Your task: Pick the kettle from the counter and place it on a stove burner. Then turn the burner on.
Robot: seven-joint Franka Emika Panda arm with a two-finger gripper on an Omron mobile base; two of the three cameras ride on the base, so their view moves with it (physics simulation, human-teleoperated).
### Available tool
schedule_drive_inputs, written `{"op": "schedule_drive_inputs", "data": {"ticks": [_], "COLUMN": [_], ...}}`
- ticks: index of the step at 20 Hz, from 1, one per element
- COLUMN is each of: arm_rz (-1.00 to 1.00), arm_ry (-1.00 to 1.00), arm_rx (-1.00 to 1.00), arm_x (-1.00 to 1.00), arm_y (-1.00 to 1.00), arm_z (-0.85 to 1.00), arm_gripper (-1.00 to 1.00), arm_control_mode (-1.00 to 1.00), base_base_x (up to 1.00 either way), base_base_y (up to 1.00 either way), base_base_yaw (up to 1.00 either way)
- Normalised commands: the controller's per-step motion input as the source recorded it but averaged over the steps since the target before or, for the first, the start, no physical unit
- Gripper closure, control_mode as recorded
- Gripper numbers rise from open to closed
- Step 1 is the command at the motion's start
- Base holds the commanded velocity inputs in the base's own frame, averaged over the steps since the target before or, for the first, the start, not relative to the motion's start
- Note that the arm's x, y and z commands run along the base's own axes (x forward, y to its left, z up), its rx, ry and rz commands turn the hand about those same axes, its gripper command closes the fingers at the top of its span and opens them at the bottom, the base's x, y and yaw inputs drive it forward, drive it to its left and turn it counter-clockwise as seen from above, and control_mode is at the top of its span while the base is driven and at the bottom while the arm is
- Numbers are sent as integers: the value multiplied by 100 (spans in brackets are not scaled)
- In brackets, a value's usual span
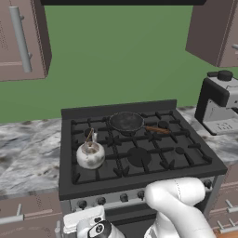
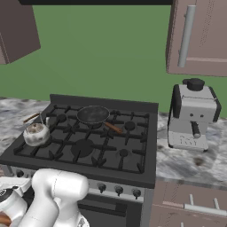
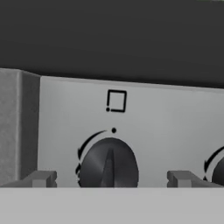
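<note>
The silvery-white kettle (image 1: 90, 154) (image 2: 36, 134) stands upright on the grates over the front-left stove burner of the black gas stove (image 1: 139, 179), its thin brownish handle up; the burner cap beneath it is hidden. My gripper (image 3: 111, 179) is low, in front of the stove's grey control panel, and it is open. Its two fingertips (image 3: 40, 178) flank the leftmost dark knob (image 3: 108, 164) with a gap on each side. The knob's pointer stands straight up toward the dot above it. A small square burner mark (image 3: 116, 101) sits over the knob.
A dark frying pan (image 1: 126, 122) (image 2: 93, 114) with a wooden handle rests on a rear burner. A coffee machine (image 1: 218, 104) (image 2: 193, 115) stands on the marbled counter (image 1: 28, 153) right of the stove. A second knob (image 3: 217, 168) shows at the right edge.
</note>
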Motion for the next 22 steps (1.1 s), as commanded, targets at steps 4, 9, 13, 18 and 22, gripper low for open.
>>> {"op": "schedule_drive_inputs", "data": {"ticks": [4,9,13,18,22], "arm_rz": [-2,-3,-2,-5,-1], "arm_ry": [0,0,0,0,0], "arm_rx": [0,0,0,0,0], "arm_x": [26,30,28,23,0], "arm_y": [1,7,9,15,1], "arm_z": [0,0,-1,-2,0], "arm_gripper": [-100,-100,-100,100,100], "arm_control_mode": [-100,-100,-100,-100,-100], "base_base_x": [0,0,0,0,0], "base_base_y": [0,0,0,0,0], "base_base_yaw": [0,0,0,0,0]}}
